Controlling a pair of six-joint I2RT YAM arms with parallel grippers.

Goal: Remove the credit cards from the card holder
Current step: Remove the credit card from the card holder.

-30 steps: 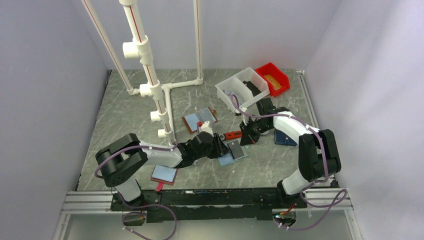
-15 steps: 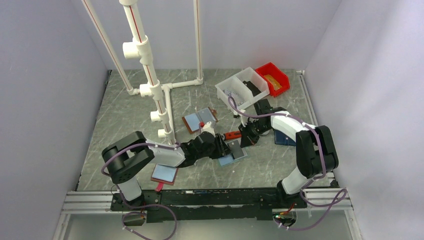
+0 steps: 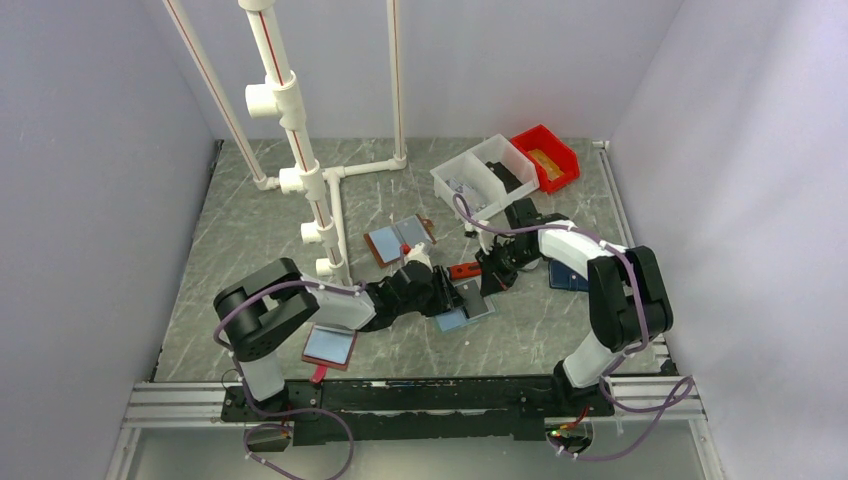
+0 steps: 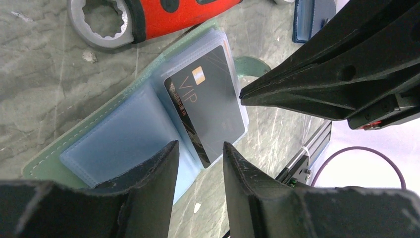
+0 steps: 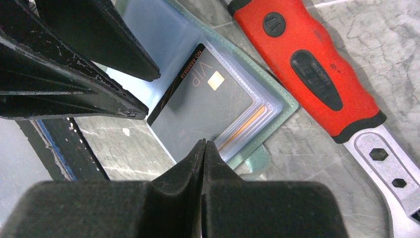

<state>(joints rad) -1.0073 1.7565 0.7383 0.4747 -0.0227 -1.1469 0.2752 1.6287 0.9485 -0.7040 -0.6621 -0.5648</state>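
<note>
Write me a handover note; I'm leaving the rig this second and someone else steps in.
Left claw: open, empty, over the card holder.
Right claw: shut, empty, tip at the dark VIP card's edge.
Holder lies open flat; the dark card lies on one panel, seemingly partly slid toward the fold. A tan card edge shows in the sleeves beneath.
Done: no card is clear of the holder.
Left: pull out the dark card, then the tan one.
</note>
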